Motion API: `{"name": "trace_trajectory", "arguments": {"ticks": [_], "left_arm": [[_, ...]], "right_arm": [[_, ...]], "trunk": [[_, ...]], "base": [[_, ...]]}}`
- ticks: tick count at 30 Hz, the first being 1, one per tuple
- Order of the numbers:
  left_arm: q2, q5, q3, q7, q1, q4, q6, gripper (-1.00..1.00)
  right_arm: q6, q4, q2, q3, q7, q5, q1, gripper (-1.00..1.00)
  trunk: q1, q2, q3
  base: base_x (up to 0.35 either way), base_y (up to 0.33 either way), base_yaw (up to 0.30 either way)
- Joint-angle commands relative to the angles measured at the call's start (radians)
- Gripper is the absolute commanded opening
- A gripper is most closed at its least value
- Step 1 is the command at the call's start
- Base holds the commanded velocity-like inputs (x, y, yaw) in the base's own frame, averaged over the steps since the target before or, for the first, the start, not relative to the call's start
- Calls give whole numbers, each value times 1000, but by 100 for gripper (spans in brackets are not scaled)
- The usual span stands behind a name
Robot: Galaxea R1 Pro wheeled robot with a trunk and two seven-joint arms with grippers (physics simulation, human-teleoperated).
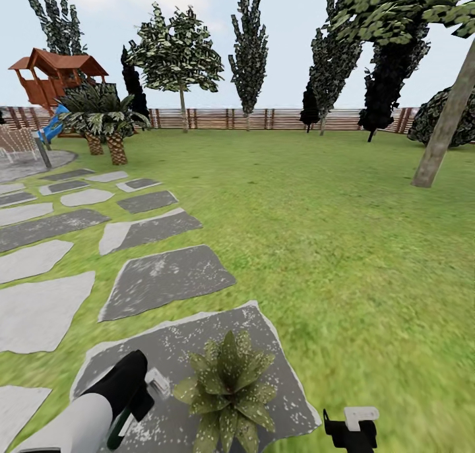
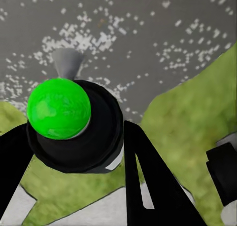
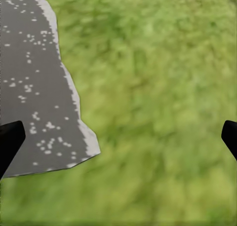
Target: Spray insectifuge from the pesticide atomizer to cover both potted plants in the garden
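Observation:
My left gripper (image 1: 135,400) is shut on the pesticide atomizer (image 1: 157,382), whose grey nozzle points toward a potted plant (image 1: 227,387). That plant is a low rosette of speckled green leaves standing on a grey stepping stone (image 1: 198,341), just right of the gripper. In the left wrist view the atomizer (image 2: 74,122) appears dark and round with a bright green knob and a grey nozzle, held between the black fingers (image 2: 148,181) above stone and grass. My right gripper (image 1: 349,432) hangs low on the plant's right; its fingertips (image 3: 10,142) stand wide apart over the lawn, open and empty.
Grey stepping stones (image 1: 165,278) run away to the left toward a paved circle (image 1: 26,164). Two palms (image 1: 105,120) and a wooden play tower (image 1: 56,77) stand far left. A slanted trunk (image 1: 445,126) rises at right. Open lawn (image 1: 316,215) reaches the slatted fence (image 1: 264,118).

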Motion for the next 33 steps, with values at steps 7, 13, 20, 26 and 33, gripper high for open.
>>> {"name": "trace_trajectory", "arguments": {"ticks": [7, 13, 20, 26, 33], "left_arm": [[-4, 91, 2, 76, 0, 13, -34, -100], [-9, 96, 2, 123, 0, 45, -40, -100], [-15, 97, 4, 142, 0, 71, -40, -100], [-12, 96, 4, 143, 2, 75, -40, -100], [-4, 155, 0, 182, 18, 58, -40, -100]], "right_arm": [[-1, 1, -1, 2, -6, 8, -1, 100], [-1, 1, -1, 2, -6, 8, -1, 100], [-1, 1, -1, 2, -5, 8, -1, 100], [-1, 1, -1, 2, -5, 8, -1, 100], [-1, 1, -1, 2, -5, 8, -1, 100]], "trunk": [[0, 0, -1], [0, 0, -1], [0, 0, -1], [0, 0, -1], [0, 0, -1]], "base": [[0, 0, 0], [0, 0, 0], [0, 0, 0], [0, 0, 0], [93, 0, 0]]}}
